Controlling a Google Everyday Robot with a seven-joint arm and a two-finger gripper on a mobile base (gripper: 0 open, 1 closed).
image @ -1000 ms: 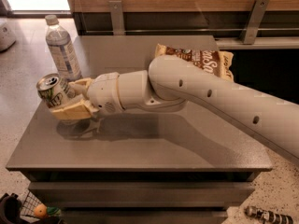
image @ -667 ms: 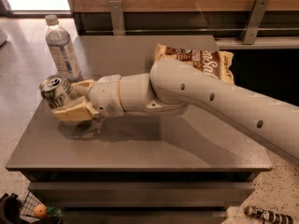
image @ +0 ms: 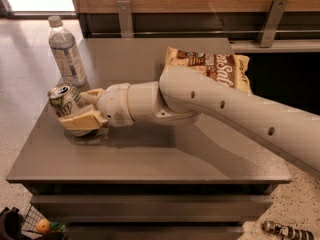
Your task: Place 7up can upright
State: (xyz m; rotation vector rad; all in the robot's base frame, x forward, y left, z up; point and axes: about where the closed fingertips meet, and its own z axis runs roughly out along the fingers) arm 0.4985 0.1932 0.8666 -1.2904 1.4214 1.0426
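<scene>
7up can (image: 62, 98): silvery, with a pale green-and-white label; held in the tool (image: 75, 109), tilted a little, with the opened top end turned up and away from the arm. A dark shadow is seen on the table (image: 150, 159) directly below it. Whether the base touches the table cannot be told.

Tool: closed on the 7up can, one tan finger (image: 89, 95) laid against the far side and the other against the near side. It is placed low over the table, near the table's edge, at the end of the white arm (image: 225, 109), which is stretched nearly level across the table.

Bottle (image: 66, 52): clear plastic, white cap, upright on the table. It is located just beyond the tool on the far side, near the 7up can but apart from it.

Bag (image: 215, 66): brown-and-cream snack bag, laid flat on the table. It is located well behind the tool, back along the arm, with its near edge hidden by the arm.
</scene>
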